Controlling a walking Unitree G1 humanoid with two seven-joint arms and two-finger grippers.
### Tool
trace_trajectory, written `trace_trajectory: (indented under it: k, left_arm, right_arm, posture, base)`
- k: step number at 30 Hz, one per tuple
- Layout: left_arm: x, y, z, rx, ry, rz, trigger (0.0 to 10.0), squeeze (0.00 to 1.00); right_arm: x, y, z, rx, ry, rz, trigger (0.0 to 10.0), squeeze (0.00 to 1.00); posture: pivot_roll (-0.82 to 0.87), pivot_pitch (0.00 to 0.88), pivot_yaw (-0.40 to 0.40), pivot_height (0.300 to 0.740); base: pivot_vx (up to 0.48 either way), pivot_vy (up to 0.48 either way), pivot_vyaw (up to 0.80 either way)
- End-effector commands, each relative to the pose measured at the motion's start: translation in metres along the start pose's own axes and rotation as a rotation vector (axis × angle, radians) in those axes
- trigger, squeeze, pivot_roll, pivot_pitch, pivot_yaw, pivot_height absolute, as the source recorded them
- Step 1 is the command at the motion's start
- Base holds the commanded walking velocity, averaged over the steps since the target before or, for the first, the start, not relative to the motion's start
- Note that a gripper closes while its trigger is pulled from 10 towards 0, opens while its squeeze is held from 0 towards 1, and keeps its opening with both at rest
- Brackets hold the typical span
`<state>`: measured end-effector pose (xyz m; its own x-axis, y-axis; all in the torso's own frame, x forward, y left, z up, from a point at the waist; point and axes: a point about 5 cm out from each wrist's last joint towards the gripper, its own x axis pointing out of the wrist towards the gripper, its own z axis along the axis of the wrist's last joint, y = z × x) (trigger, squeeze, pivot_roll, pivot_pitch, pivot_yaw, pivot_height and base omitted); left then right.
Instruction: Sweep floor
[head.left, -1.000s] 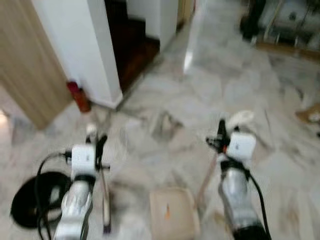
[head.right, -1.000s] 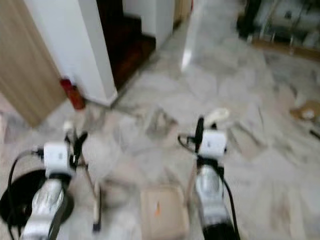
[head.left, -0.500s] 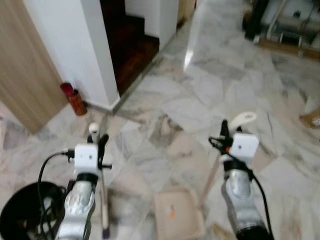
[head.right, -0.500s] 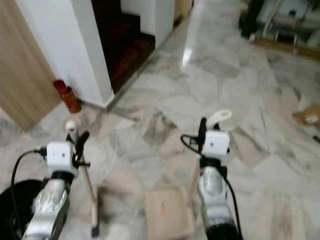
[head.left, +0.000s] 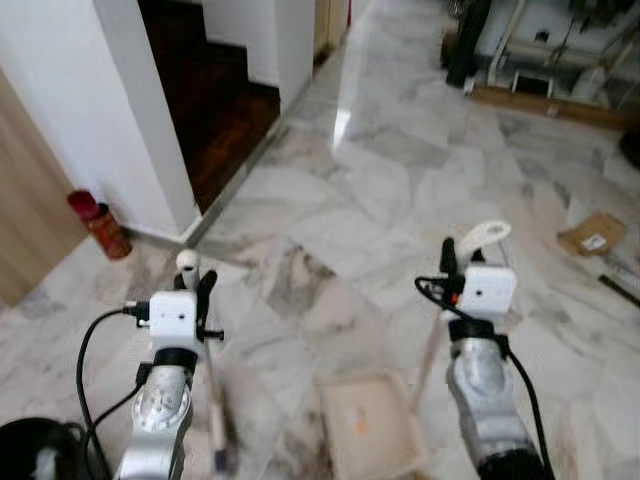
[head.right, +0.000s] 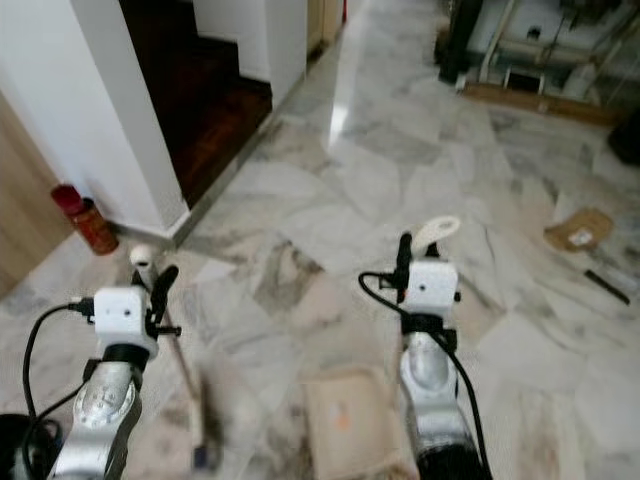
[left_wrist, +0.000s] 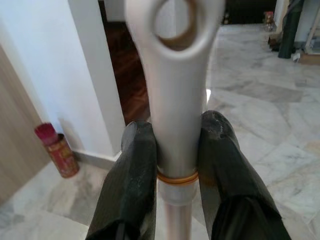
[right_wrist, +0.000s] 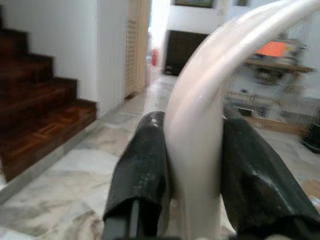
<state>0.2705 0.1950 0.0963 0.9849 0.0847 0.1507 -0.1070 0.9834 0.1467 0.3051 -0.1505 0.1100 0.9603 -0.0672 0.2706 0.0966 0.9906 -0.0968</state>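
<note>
Marble floor (head.left: 400, 190) is stretching ahead — the left gripper (left_wrist: 175, 150) is clamping the broom (head.left: 210, 390), the right gripper (right_wrist: 192, 150) the dustpan (head.left: 372, 430) handle. Cardboard scrap (head.left: 590, 235) is lying ahead; sweeping seems barely started.

a red canister (head.left: 98, 222) is standing beside the white wall corner (head.left: 140, 130); a cardboard piece (head.left: 591, 234) is lying well away from that corner.
</note>
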Motion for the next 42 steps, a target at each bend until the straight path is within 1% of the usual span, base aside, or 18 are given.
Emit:
trace_trajectory:
  k: [1, 21, 28, 32, 42]
  left_arm:
    - [0.0037, -0.0019, 0.0087, 0.010, -0.046, -0.014, 10.0, 0.03]
    - [0.0029, -0.0067, 0.0067, 0.001, -0.044, -0.017, 10.0, 0.03]
    - [0.0030, -0.0069, 0.0065, -0.001, -0.043, -0.014, 10.0, 0.03]
    - [0.0035, -0.0062, 0.0064, -0.001, -0.043, -0.012, 10.0, 0.03]
    - [0.0030, -0.0060, 0.0059, -0.003, -0.041, -0.008, 10.0, 0.03]
  right_arm:
    - [0.0017, -0.0017, 0.0072, 0.028, -0.037, -0.019, 10.0, 0.00]
    - [0.0016, 0.0000, 0.0054, 0.026, -0.029, 0.009, 10.0, 0.00]
    - [0.0021, 0.0002, 0.0057, 0.024, -0.030, 0.013, 10.0, 0.00]
    - [0.0026, 0.0011, 0.0073, 0.008, -0.042, 0.025, 10.0, 0.00]
    - [0.0011, 0.0034, 0.0070, 0.010, -0.040, 0.033, 10.0, 0.00]
  posture:
    - [-0.01, 0.099, -0.022, 0.740]
    - [-0.01, 0.063, -0.033, 0.740]
    - [-0.01, 0.061, -0.035, 0.740]
    - [-0.01, 0.068, -0.037, 0.740]
    - [0.00, 0.079, -0.038, 0.740]
  base:
    - [0.360, 0.000, 0.00]
    - [0.359, 0.000, 0.00]
    - [0.359, 0.000, 0.00]
    - [0.360, 0.000, 0.00]
    - [0.357, 0.000, 0.00]
